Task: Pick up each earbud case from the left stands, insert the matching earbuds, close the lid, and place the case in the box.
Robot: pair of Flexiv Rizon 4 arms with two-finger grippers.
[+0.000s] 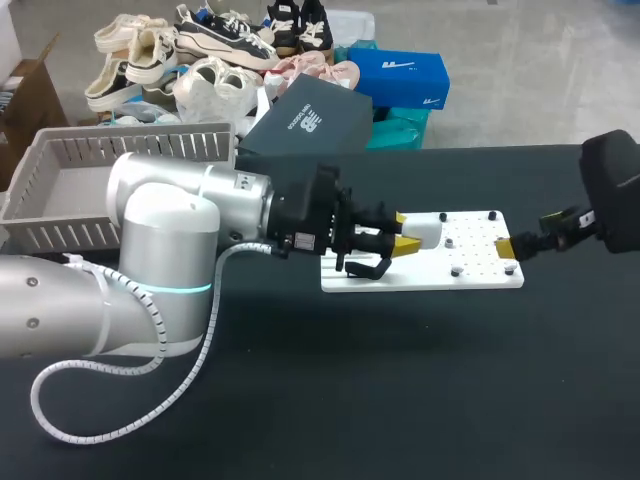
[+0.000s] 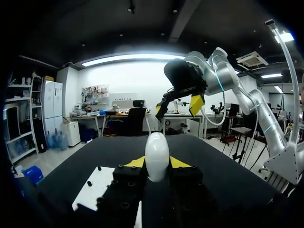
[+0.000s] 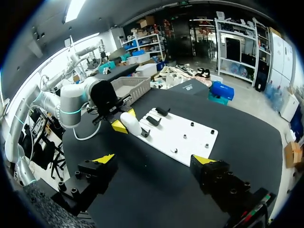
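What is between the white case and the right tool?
Between the case and the right tool lies only the white board with small black pegs, per the head view.

The table (image 1: 420, 400) has a plain black, matte top that fills the head view from its near side to a straight far edge behind the work area. In the left wrist view the same black top stretches ahead to a straight far edge. In the right wrist view it shows rounded corners, with even light on it and only a faint sheen.
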